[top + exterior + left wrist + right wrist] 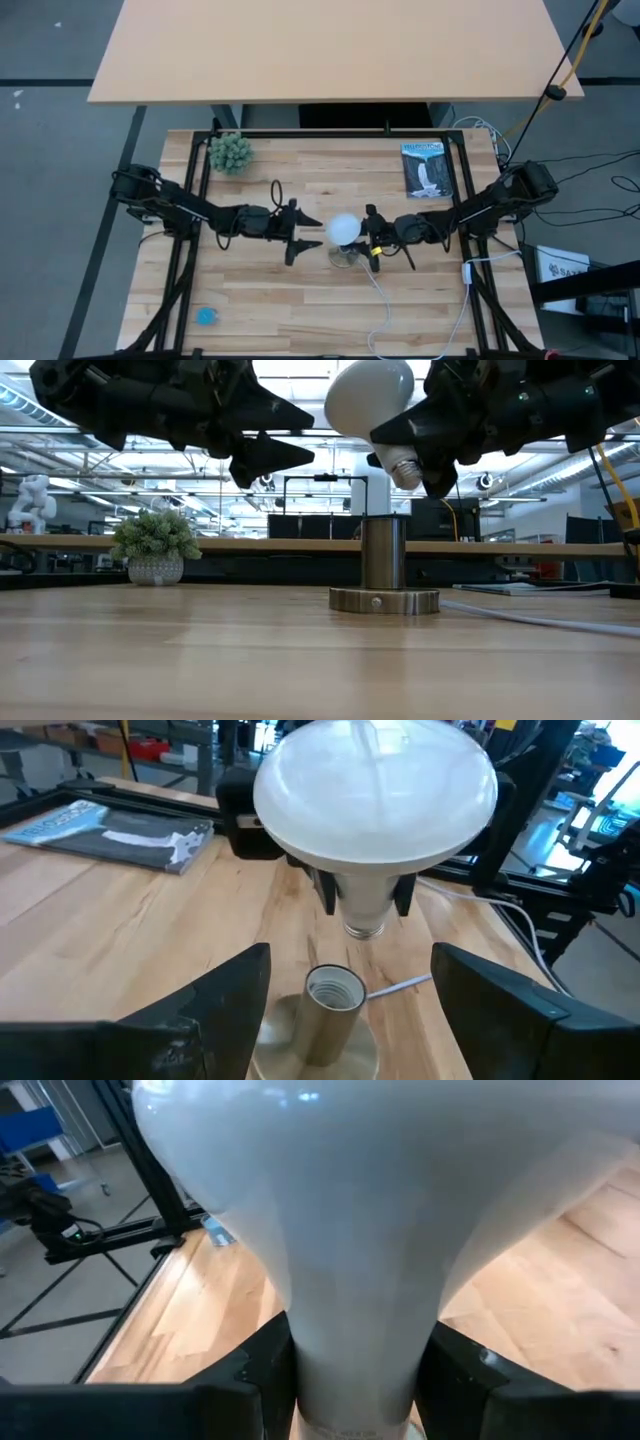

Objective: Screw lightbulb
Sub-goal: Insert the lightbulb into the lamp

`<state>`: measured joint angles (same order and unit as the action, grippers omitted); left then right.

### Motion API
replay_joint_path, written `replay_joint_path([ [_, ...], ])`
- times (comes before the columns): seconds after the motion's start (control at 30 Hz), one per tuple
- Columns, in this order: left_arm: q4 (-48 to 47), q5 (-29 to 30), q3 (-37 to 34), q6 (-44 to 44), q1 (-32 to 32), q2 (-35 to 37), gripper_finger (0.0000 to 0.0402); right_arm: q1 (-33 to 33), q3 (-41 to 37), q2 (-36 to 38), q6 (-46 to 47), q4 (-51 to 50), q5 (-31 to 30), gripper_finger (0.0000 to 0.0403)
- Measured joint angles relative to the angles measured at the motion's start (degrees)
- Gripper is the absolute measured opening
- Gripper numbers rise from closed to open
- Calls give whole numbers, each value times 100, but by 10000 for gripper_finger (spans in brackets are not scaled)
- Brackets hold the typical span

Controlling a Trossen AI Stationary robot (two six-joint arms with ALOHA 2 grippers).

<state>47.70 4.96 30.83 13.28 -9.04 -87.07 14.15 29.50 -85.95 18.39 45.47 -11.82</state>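
The right gripper pinches the white matte round-globed lightbulb by its neck, tilted, screw base just above the silvery metal cylindrical socket, while the left gripper hangs spread beside it.

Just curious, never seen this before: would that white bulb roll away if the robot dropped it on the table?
Probably: the lightbulb has a round globe, so it would likely roll in a curve toward its tapered neck. It looks smooth, maybe slippery, and likely fragile. The right gripper holds it by the neck.
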Motion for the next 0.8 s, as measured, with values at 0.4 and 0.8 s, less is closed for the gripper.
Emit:
replay_joint_path([
  [0.4, -182, -108, 763, -433, -83, -999, 282, 22, 0, 0, 19, -69, -10, 163],
  [0.8, -46, -439, 988, -634, 127, -1191, 282, 22, 0, 0, 112, -126, -8, 166],
])
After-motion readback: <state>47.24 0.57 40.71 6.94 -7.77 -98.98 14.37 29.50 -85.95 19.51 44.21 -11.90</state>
